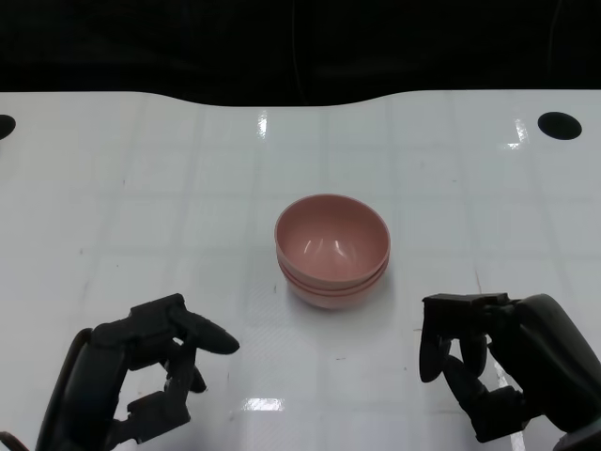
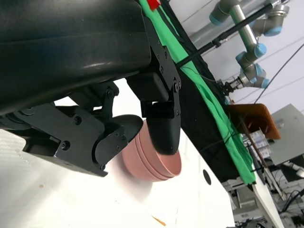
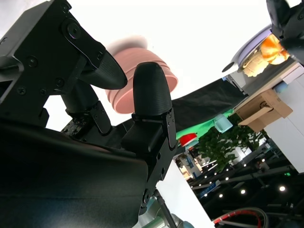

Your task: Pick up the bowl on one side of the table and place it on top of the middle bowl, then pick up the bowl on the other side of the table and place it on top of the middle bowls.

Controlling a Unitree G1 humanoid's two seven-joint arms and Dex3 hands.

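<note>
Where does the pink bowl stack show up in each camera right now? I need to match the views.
Head view: the pink bowl stack sits at the middle of the white table, ahead of both hands.
Left wrist view: it shows just beyond the left hand, partly hidden by the fingers.
Right wrist view: it shows blurred behind the right hand.
Shared landmark: the white table under the stack.

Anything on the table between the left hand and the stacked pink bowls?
Nothing: the head view shows only bare white table between the left hand and the stacked pink bowls.
</note>
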